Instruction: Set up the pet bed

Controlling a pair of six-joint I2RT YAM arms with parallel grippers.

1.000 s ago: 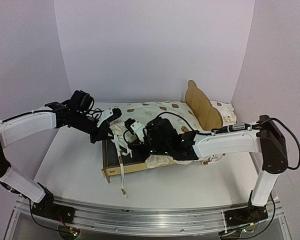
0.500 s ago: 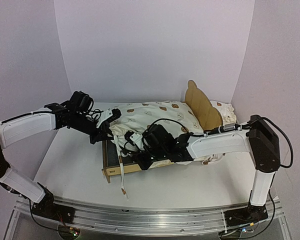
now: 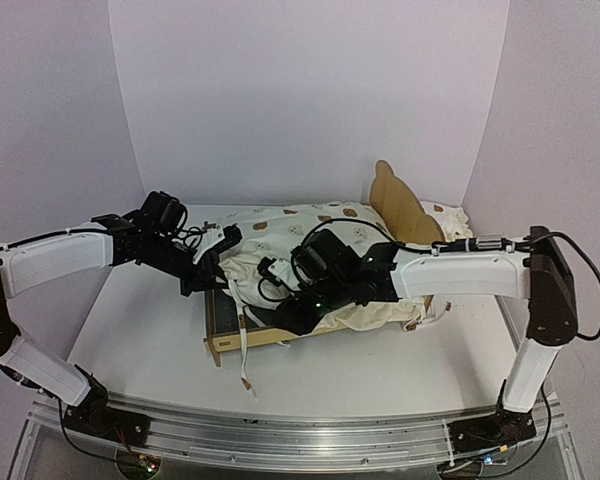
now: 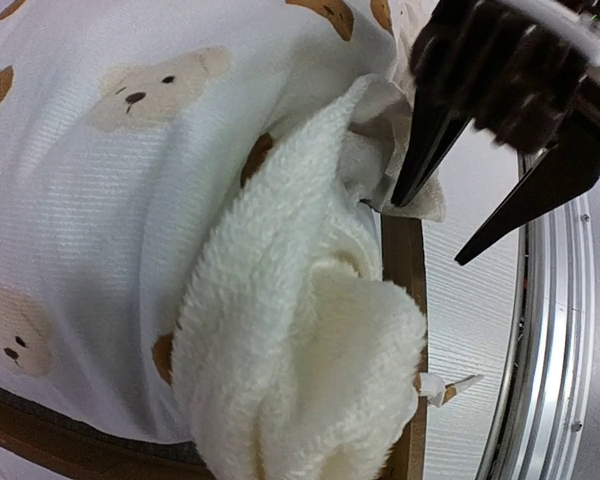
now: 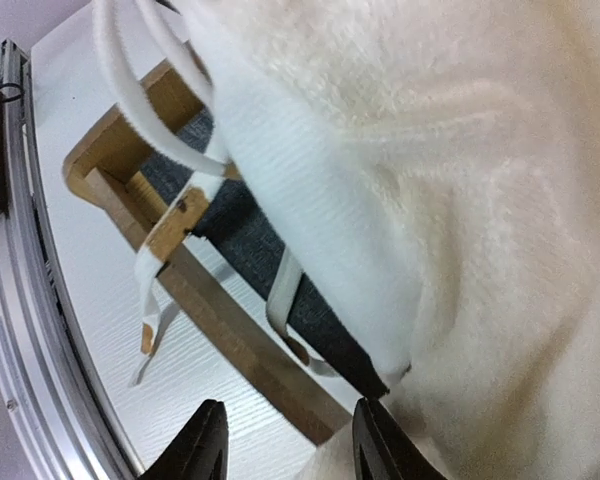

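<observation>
At the middle of the desk (image 3: pixel 150 320) stands the pet bed (image 3: pixel 252 342), its foot rail towards the arms' left side and its bear-ear headboard (image 3: pixel 398 205) upright at the far right end. The dark grey fabric base (image 5: pixel 242 228) shows only at the foot end. The rest of the frame is covered by the cream bear-print cushion (image 3: pixel 310 225), which lies rumpled and bunched rather than flat. Its fleece underside (image 4: pixel 300 330) is turned up at the foot corner.

Left gripper (image 3: pixel 215 262): closed on that upturned corner fold, over the near left corner of the frame. In its wrist view the fabric hides its own fingers.

Right gripper (image 5: pixel 290 450): jaws parted with nothing between them. It sits just beside the cushion's edge, above the side rail (image 5: pixel 235 335). Its two black fingers (image 4: pixel 430 140) appear in the left wrist view, close to the same fold but clear of it.

Tie strings (image 5: pixel 158 285): white straps trail from the cushion across the base. One of them (image 3: pixel 244 350) hangs over the near side rail and lies on the desk in front of the bed.
</observation>
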